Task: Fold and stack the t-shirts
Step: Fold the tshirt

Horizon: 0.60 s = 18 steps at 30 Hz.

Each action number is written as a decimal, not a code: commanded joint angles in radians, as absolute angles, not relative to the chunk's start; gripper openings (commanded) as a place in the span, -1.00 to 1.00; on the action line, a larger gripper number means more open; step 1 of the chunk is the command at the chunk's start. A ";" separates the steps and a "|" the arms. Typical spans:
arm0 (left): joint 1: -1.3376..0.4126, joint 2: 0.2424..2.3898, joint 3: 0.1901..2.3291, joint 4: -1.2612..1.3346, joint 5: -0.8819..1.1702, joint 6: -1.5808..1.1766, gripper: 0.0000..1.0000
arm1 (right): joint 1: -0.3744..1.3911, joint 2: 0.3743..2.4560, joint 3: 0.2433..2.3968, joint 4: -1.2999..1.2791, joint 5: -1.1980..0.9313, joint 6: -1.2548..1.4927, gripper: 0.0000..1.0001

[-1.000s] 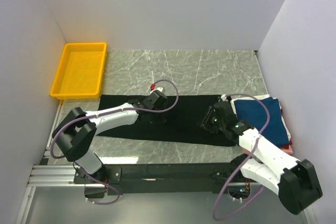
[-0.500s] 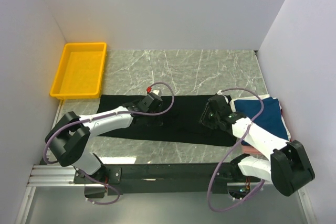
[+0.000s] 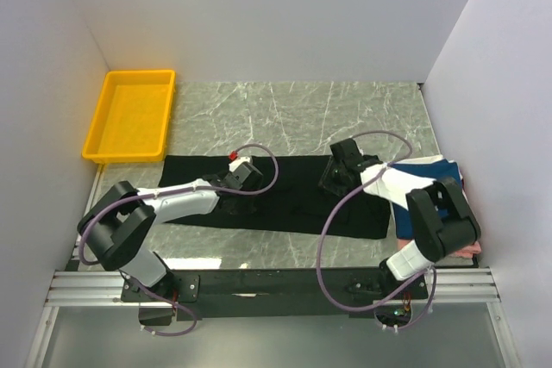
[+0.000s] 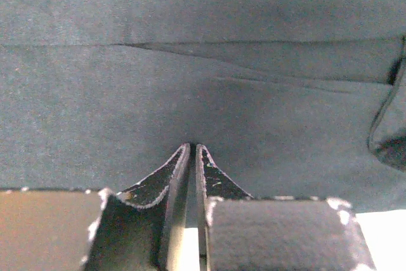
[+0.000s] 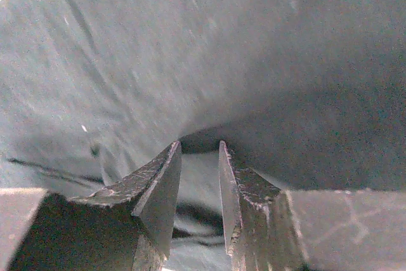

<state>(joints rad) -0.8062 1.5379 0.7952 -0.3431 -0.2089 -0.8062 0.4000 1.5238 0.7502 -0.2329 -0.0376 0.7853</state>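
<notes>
The black t-shirt (image 3: 293,200) lies as a long flat strip across the near half of the table. My left gripper (image 3: 237,181) rests on its left-middle part. In the left wrist view the jaws (image 4: 192,148) are shut, tips pressed on smooth black cloth (image 4: 190,80). My right gripper (image 3: 336,175) is over the shirt's right part. In the right wrist view its jaws (image 5: 200,147) are part open on a raised fold of the black cloth (image 5: 209,61), with wrinkles running out from the tips. A folded navy t-shirt (image 3: 431,180) lies on a stack at the right, a pink one (image 3: 470,249) under it.
A yellow plastic tray (image 3: 129,115) stands at the far left against the wall. White walls close in the marble table (image 3: 302,114) on three sides. My right arm lies across the edge of the folded stack.
My right gripper has moved away from me across the shirt. My left gripper has slid left and slightly nearer on the cloth.
</notes>
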 commanded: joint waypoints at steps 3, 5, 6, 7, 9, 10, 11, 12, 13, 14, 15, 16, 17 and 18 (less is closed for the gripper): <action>-0.799 1.612 0.798 -0.364 -0.259 -0.831 -0.79 | 0.377 1.650 0.909 -0.271 -0.005 0.733 -0.25; -0.801 1.603 0.785 -0.354 -0.230 -0.838 -0.83 | 0.370 1.686 0.978 -0.299 -0.002 0.716 -0.25; -0.802 1.592 0.781 -0.357 -0.224 -0.848 -0.84 | 0.359 1.721 1.004 -0.310 -0.008 0.713 -0.25; -0.802 1.589 0.775 -0.362 -0.218 -0.854 -0.84 | 0.356 1.739 1.031 -0.319 -0.014 0.709 -0.25; -0.811 1.566 0.764 -0.365 -0.192 -0.871 -0.84 | 0.353 1.772 1.100 -0.344 -0.028 0.698 -0.25; -0.819 1.560 0.755 -0.364 -0.181 -0.879 -0.84 | 0.351 1.805 1.124 -0.353 -0.031 0.693 -0.25; -0.831 1.552 0.749 -0.362 -0.160 -0.887 -0.84 | 0.351 1.822 1.168 -0.366 -0.041 0.689 -0.25; -0.841 1.542 0.743 -0.361 -0.146 -0.906 -0.84 | 0.353 1.859 1.192 -0.374 -0.051 0.684 -0.25; -0.851 1.537 0.739 -0.359 -0.135 -0.917 -0.84 | 0.353 1.879 1.237 -0.383 -0.058 0.681 -0.25; -0.877 1.532 0.738 -0.353 -0.112 -0.929 -0.84 | 0.354 1.896 1.256 -0.393 -0.070 0.677 -0.25; -0.890 1.529 0.735 -0.342 -0.103 -0.958 -0.84 | 0.354 1.932 1.276 -0.396 -0.080 0.675 -0.25; -0.919 1.531 0.735 -0.338 -0.094 -0.972 -0.84 | 0.354 1.953 1.317 -0.408 -0.087 0.670 -0.25; -0.933 1.534 0.736 -0.331 -0.077 -1.004 -0.84 | 0.354 1.971 1.339 -0.417 -0.104 0.667 -0.25; -0.945 1.535 0.738 -0.318 -0.069 -1.018 -0.84 | 0.353 2.008 1.360 -0.425 -0.112 0.667 -0.25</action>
